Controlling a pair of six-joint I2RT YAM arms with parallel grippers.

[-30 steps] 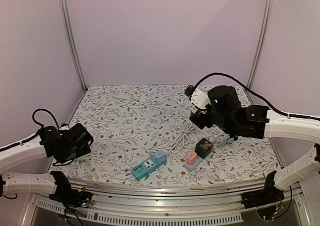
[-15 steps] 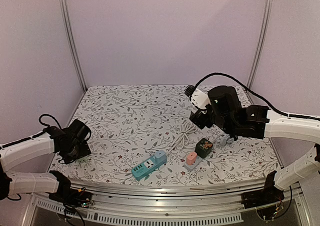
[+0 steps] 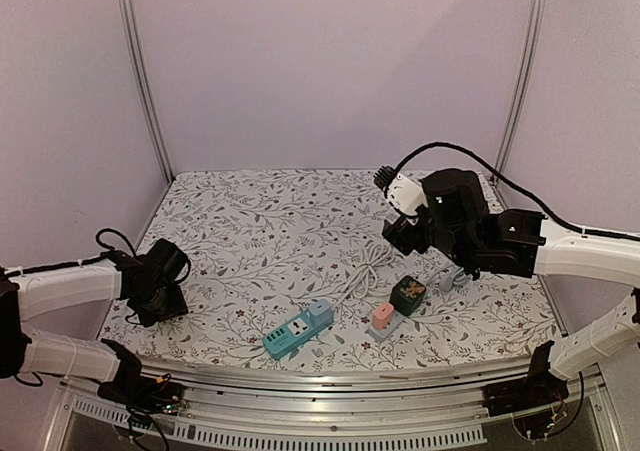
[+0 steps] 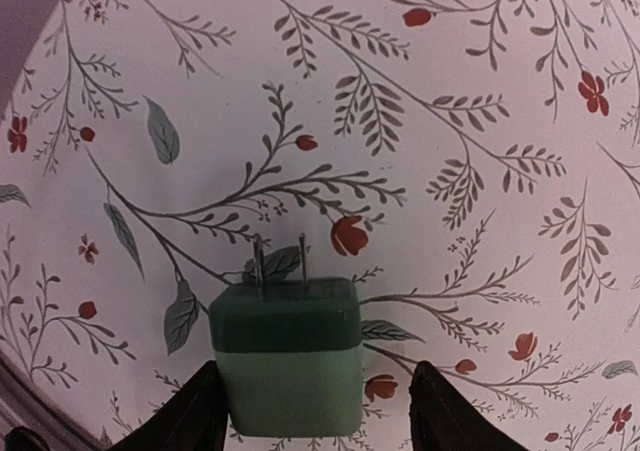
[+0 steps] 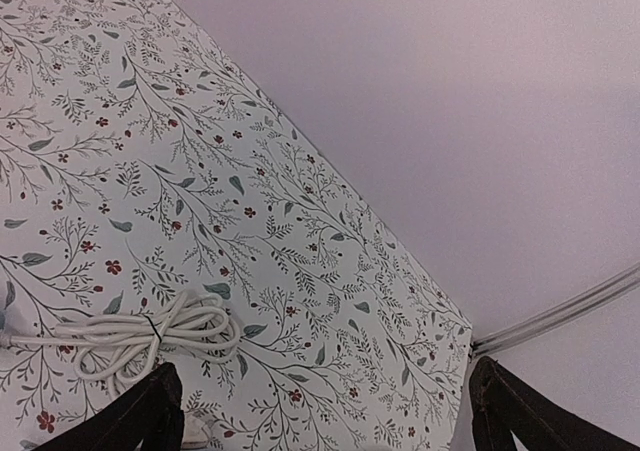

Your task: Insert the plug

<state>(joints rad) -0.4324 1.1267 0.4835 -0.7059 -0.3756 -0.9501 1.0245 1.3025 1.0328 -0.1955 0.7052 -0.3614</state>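
Your left gripper (image 4: pixel 312 396) well left of the blue power strip (image 3: pixel 297 330), jaws spread around the green plug (image 4: pixel 285 356), one finger (image 4: pixel 195 416) touching it, your right gripper (image 5: pixel 322 391) raised beyond the strip, jaws wide apart.

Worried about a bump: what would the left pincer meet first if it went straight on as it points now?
The green plug, which sits between the left pincer's fingers; past it, probably the floral cloth, though depth is unclear.
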